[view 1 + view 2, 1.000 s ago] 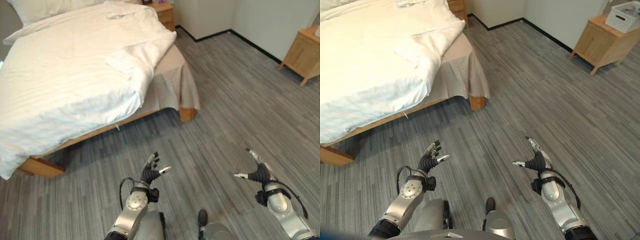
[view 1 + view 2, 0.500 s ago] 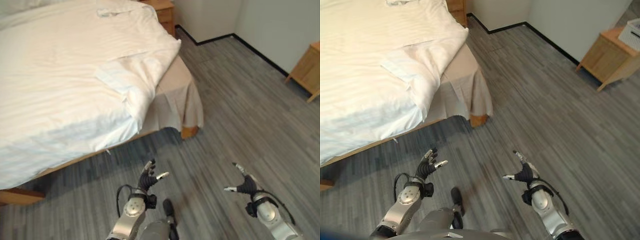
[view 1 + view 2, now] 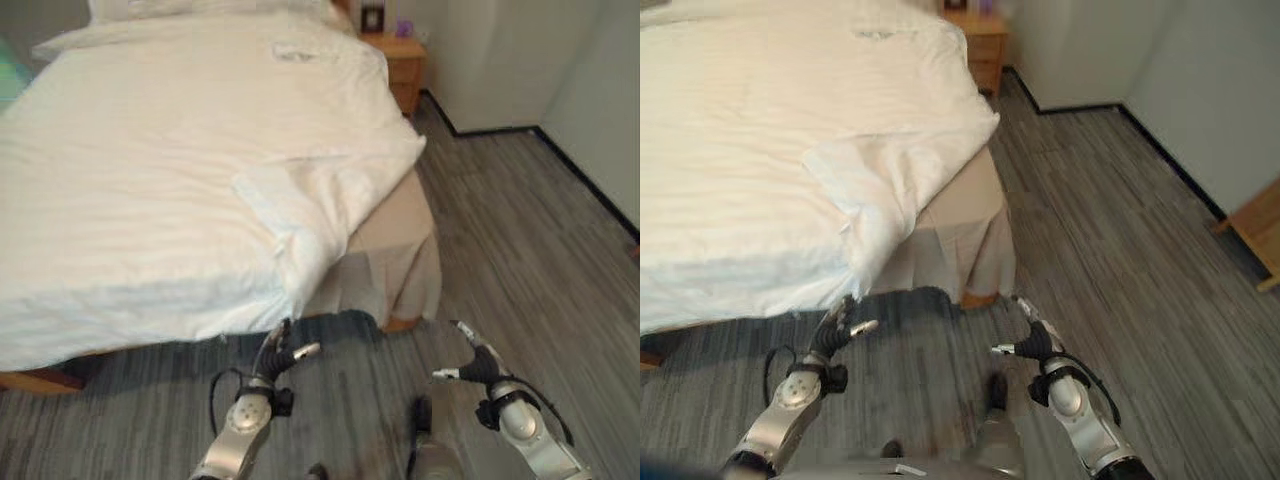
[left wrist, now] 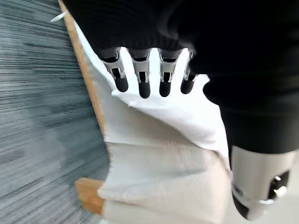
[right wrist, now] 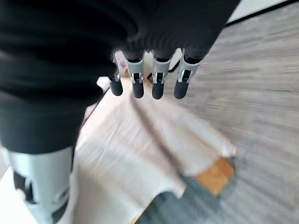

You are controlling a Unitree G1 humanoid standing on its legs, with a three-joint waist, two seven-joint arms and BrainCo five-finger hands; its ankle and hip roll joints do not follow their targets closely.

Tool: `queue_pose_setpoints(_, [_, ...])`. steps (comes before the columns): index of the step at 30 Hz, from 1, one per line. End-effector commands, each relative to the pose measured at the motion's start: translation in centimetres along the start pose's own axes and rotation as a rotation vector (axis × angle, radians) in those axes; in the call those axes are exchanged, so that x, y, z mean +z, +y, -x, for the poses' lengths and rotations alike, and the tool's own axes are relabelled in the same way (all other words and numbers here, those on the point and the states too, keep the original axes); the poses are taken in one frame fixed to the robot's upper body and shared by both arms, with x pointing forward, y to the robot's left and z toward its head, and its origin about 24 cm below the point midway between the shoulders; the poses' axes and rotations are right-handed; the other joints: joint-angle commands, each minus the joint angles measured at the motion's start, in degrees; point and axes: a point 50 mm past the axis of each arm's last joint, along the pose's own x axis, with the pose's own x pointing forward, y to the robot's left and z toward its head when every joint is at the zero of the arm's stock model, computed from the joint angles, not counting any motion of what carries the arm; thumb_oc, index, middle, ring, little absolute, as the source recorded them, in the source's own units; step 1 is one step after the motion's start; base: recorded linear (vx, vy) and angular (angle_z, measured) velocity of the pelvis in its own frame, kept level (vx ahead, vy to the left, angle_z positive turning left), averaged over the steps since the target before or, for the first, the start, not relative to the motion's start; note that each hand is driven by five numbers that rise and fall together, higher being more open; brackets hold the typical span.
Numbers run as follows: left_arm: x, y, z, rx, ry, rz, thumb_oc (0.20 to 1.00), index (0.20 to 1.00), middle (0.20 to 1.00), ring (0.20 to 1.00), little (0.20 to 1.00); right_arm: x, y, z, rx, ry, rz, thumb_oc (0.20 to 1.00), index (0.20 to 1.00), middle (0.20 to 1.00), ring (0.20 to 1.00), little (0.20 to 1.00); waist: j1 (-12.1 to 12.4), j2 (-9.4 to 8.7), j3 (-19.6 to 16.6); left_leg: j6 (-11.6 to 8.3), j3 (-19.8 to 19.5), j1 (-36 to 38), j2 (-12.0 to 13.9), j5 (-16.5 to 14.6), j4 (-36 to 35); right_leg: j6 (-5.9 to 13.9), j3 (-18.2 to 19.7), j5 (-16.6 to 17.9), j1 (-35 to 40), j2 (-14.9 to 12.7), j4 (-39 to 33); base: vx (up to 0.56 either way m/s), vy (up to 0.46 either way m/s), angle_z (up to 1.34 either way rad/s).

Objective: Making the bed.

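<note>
A wooden-framed bed (image 3: pixel 404 324) stands ahead of me under a white duvet (image 3: pixel 150 180). The duvet's near right corner (image 3: pixel 300 215) is folded back and bunched, baring a beige skirted mattress corner (image 3: pixel 395 250). The duvet's far right corner is folded back near the pillows (image 3: pixel 200 8). My left hand (image 3: pixel 277 355) hovers open just below the duvet's hanging edge, holding nothing. Open and empty too, my right hand (image 3: pixel 475 362) is in the air over the floor by the bed's corner. The folded duvet (image 4: pixel 187 116) lies past my left fingers (image 4: pixel 142 77).
A wooden nightstand (image 3: pixel 398 60) with small items stands against the far wall beside the bed head. Grey plank floor (image 3: pixel 530 250) stretches to the right up to the white wall with a black skirting. Another wooden cabinet's edge (image 3: pixel 1258 240) shows at the far right.
The camera has come closer to the bed and turned towards it. Both hands stay open and now hang near the bed's foot edge.
</note>
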Motion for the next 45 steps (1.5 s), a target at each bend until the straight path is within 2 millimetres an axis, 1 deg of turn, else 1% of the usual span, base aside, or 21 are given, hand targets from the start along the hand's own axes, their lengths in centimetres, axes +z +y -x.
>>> queue_pose_setpoints(1, [4.0,-0.2,-1.0,-0.006,-0.179,0.031,1.000,1.000,1.000,1.000,1.000,2.7,-1.8,-0.6,-0.065,-0.134,0.005,1.000,1.000,1.000,1.000,1.000,-1.87,1.23,2.87,-2.33,3.81,-1.78,2.91,3.64,0.68,3.29,0.61,-2.67,-1.54,-4.12,-1.07,0.31,-0.317,0.18])
queue_pose_setpoints(6, [3.5,0.5,-0.8,0.033,-0.167,0.046,1.000,1.000,1.000,1.000,1.000,2.9,-1.3,-0.7,-0.025,-0.148,0.023,1.000,1.000,1.000,1.000,1.000,-2.07,1.39,2.34,-4.48,1.44,1.12,5.19,2.48,0.68,3.54,0.81,-1.48,-0.45,-4.70,-0.98,0.26,-0.347,0.28])
queue_pose_setpoints(8, [3.1,0.4,-0.7,0.057,-0.153,0.087,1.000,1.000,1.000,1.000,1.000,3.3,-1.2,-0.9,0.005,-0.175,0.040,1.000,1.000,1.000,1.000,1.000,-1.53,3.72,1.07,-5.69,0.36,1.13,8.23,6.76,1.45,2.60,-0.07,-2.52,1.74,-3.24,-1.59,0.23,-0.378,0.31])
queue_pose_setpoints(11, [3.5,0.0,-0.6,0.066,-0.166,0.170,1.000,1.000,1.000,1.000,1.000,3.6,-2.2,-1.1,-0.006,-0.203,0.069,1.000,1.000,1.000,1.000,1.000,-0.70,5.56,2.52,-6.89,-1.47,-5.13,10.95,14.03,14.37,-0.04,-2.93,-5.87,6.91,-1.73,-1.59,0.12,-0.338,0.35])
queue_pose_setpoints(13, [3.9,0.0,-0.7,0.066,-0.181,0.181,1.000,1.000,1.000,1.000,1.000,3.2,-2.4,-0.9,-0.004,-0.185,0.085,1.000,1.000,1.000,1.000,1.000,-0.77,4.66,3.37,-5.89,2.08,-8.81,12.79,16.58,22.54,-1.80,-4.61,-7.71,9.10,-1.92,-1.59,0.14,-0.387,0.25])
queue_pose_setpoints(15, [4.3,0.3,-0.6,0.084,-0.200,0.194,1.000,1.000,1.000,1.000,1.000,2.5,-2.7,-0.5,-0.009,-0.155,0.093,1.000,1.000,1.000,1.000,1.000,-1.08,4.37,3.98,-5.42,7.47,-9.69,14.04,16.66,26.24,-3.20,-5.69,-9.10,11.18,-1.12,-1.59,0.20,-0.342,0.44])
queue_pose_setpoints(18, [4.5,0.5,-0.3,0.088,-0.217,0.215,1.000,1.000,1.000,1.000,1.000,2.3,-3.0,-0.5,-0.011,-0.145,0.110,1.000,1.000,1.000,1.000,1.000,-0.35,4.53,4.74,-4.35,8.81,-12.72,10.99,12.88,27.56,-3.67,-5.28,-10.59,13.23,-0.44,-1.59,0.20,-0.184,0.27])
queue_pose_setpoints(19, [4.5,0.4,-0.1,0.085,-0.219,0.231,1.000,1.000,1.000,1.000,1.000,2.3,-3.4,-0.7,-0.020,-0.143,0.123,1.000,1.000,1.000,1.000,1.000,0.71,4.46,4.49,-2.89,9.23,-15.68,6.56,10.00,24.54,-3.69,-5.13,-11.34,14.26,-0.12,-1.59,0.12,-0.062,-0.14])
queue_pose_setpoints(20, [4.5,0.4,-0.1,0.085,-0.219,0.231,1.000,1.000,1.000,1.000,1.000,2.3,-3.3,-0.7,-0.020,-0.143,0.123,1.000,1.000,1.000,1.000,1.000,0.73,4.39,4.36,-2.85,9.29,-15.74,6.46,10.08,24.41,-3.66,-5.11,-11.33,14.14,-0.22,-1.59,0.26,-0.137,-0.26])
queue_pose_setpoints(21, [4.2,0.2,0.2,0.071,-0.214,0.227,1.000,1.000,1.000,1.000,1.000,2.0,-3.5,-0.6,-0.029,-0.127,0.131,1.000,1.000,1.000,1.000,1.000,1.39,4.60,4.28,-1.90,11.86,-16.26,3.58,8.34,19.75,-3.25,-6.23,-12.40,15.89,0.62,-1.59,0.19,-0.089,-0.27])
queue_pose_setpoints(24, [4.2,0.3,0.5,0.065,-0.215,0.233,1.000,1.000,1.000,1.000,1.000,1.9,-3.6,-0.8,-0.040,-0.122,0.138,1.000,1.000,1.000,1.000,1.000,2.74,5.05,3.97,-1.54,13.18,-17.83,0.74,10.19,14.87,-3.46,-6.19,-13.62,17.74,2.45,-1.59,0.21,-0.059,0.00])
queue_pose_setpoints(26, [4.2,0.2,0.6,0.062,-0.218,0.240,1.000,1.000,1.000,1.000,1.000,1.9,-3.5,-1.0,-0.042,-0.120,0.143,1.000,1.000,1.000,1.000,1.000,3.45,4.95,4.17,-1.75,12.24,-18.77,0.42,10.93,14.57,-3.82,-5.85,-14.05,18.68,2.86,-1.59,0.17,0.010,-0.09])
queue_pose_setpoints(27, [4.0,0.0,0.8,0.051,-0.210,0.249,1.000,1.000,1.000,1.000,1.000,2.1,-3.4,-1.0,-0.040,-0.130,0.142,1.000,1.000,1.000,1.000,1.000,3.86,5.23,3.40,-0.95,10.43,-15.16,-0.59,10.91,8.58,-3.65,-5.72,-14.40,20.38,3.80,-1.59,0.42,-0.002,-0.29])
queue_pose_setpoints(30, [4.8,0.5,0.7,0.059,-0.237,0.206,1.000,1.000,1.000,1.000,1.000,1.8,-2.4,-0.5,-0.029,-0.116,0.114,1.000,1.000,1.000,1.000,1.000,3.68,3.50,1.75,-0.11,10.14,-11.16,-0.77,11.45,3.82,-3.24,-6.59,-14.43,21.59,3.93,0.77,0.25,-0.012,-0.08])
queue_pose_setpoints(33, [6.9,2.3,0.1,0.138,-0.317,0.098,1.000,1.000,1.000,1.000,1.000,1.5,-1.5,0.0,-0.020,-0.097,0.070,1.000,1.000,1.000,1.000,1.000,3.16,1.97,1.95,0.89,10.32,-7.09,-0.45,9.66,1.11,-1.34,-7.31,-15.21,17.32,2.71,12.64,0.15,0.002,0.09])
queue_pose_setpoints(35, [9.2,3.8,-0.4,0.234,-0.397,0.063,1.000,1.000,1.000,1.000,1.000,1.1,-1.2,0.1,-0.013,-0.077,0.073,1.000,1.000,1.000,1.000,1.000,1.98,1.82,3.49,1.64,10.02,-5.99,-0.27,9.06,0.68,2.18,-5.84,-10.93,9.61,1.39,24.81,0.00,0.037,0.11])
queue_pose_setpoints(37, [11.9,6.1,-0.5,0.363,-0.502,0.043,1.000,1.000,1.000,1.000,1.000,0.6,-1.4,0.5,-0.037,-0.052,0.050,1.000,1.000,1.000,1.000,1.000,0.71,2.51,4.50,1.68,9.34,-6.03,0.88,8.56,0.68,3.27,-3.07,-9.42,2.64,1.26,33.14,0.02,-0.009,0.21])
queue_pose_setpoints(41, [16.2,11.2,1.1,0.625,-0.689,0.018,1.000,1.000,1.000,1.000,1.000,-0.3,-1.9,1.2,-0.066,-0.014,0.011,1.000,1.000,1.000,1.000,1.000,0.26,2.78,4.38,-0.09,8.63,-6.59,2.33,8.38,0.68,0.55,-3.29,-12.55,2.53,-3.08,22.61,0.09,-0.136,0.33])
queue_pose_setpoints(42, [16.2,11.2,1.1,0.625,-0.689,0.018,1.000,1.000,1.000,1.000,1.000,-0.3,-1.9,1.2,-0.066,-0.015,0.011,1.000,1.000,1.000,1.000,1.000,0.20,2.84,4.36,-0.11,8.57,-6.64,2.41,8.42,0.68,0.52,-3.39,-12.42,2.61,-2.99,22.41,0.15,-0.218,0.20])
queue_pose_setpoints(44, [18.1,14.4,2.5,0.842,-0.763,-0.060,1.000,1.000,1.000,1.000,1.000,-1.9,-2.0,2.5,-0.062,0.048,-0.008,1.000,1.000,1.000,1.000,1.000,-1.75,1.63,3.07,-1.30,6.81,-5.53,1.54,6.37,0.68,0.69,1.70,-10.61,4.81,-3.21,6.64,0.21,-0.205,0.15])
queue_pose_setpoints(45, [18.2,14.4,2.5,0.843,-0.764,-0.062,1.000,1.000,1.000,1.000,1.000,-1.9,-2.0,2.5,-0.062,0.047,-0.009,1.000,1.000,1.000,1.000,1.000,-1.79,1.54,3.07,-1.27,6.78,-5.70,1.50,6.66,0.68,0.64,1.61,-10.01,4.98,-3.20,5.98,0.17,-0.130,0.30])
